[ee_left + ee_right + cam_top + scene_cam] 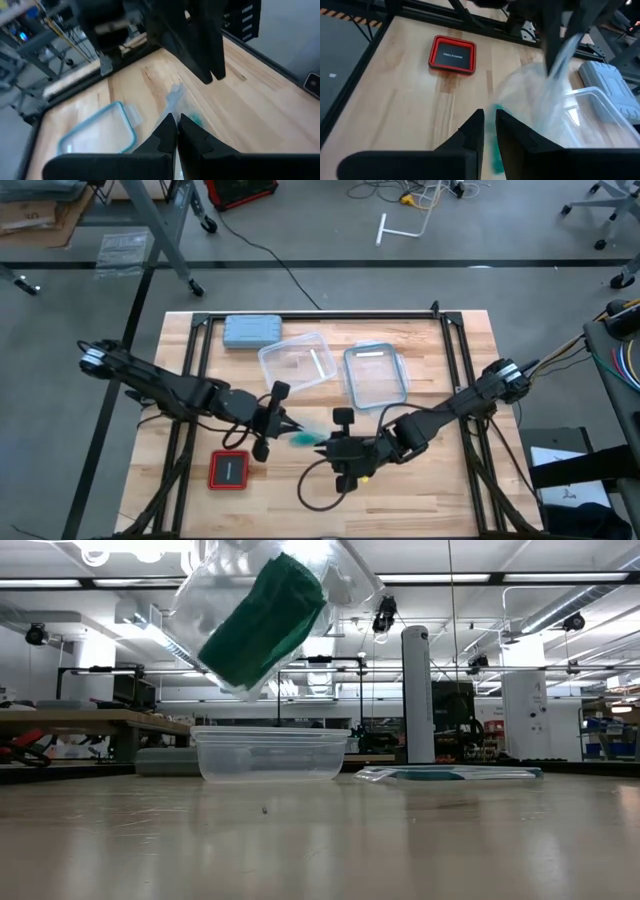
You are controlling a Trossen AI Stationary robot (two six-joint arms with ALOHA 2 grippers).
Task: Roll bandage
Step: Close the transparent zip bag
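Closest to the lens, seen from counter height: a clear bag [215, 595] hoisted off the counter [320, 840], with the bandage [262, 622] inside as a tilted teal-green wad. Not yet rolled, as far as can be judged, and not even out of its wrapping.

From above, caught mid-counter between two tools. Pinched at one edge by the left tool [272, 420], fingers [167, 132] drawn together on the thin plastic. Faced on the other side by the right tool [335, 448], fingers [475, 130] nearly touching, not holding the bag, with a sliver of teal seen through the narrow gap. Hanging from the left tool alone, clear of the wood.

Behind, well apart from the action: a grey-blue case [252, 330] at the far edge, and an open clear container [297, 362] beside its teal-rimmed lid [376, 373]. Nearer the front, on the left arm's side: a red square tray [229, 470], untouched.

Judged to be at the very start, with unpacking in hand: probably about to pull the bag open or work the cloth out. Left to do: freeing the bandage, laying it out on the counter, winding it into a tight roll. No loose band or finished roll anywhere on the wood.
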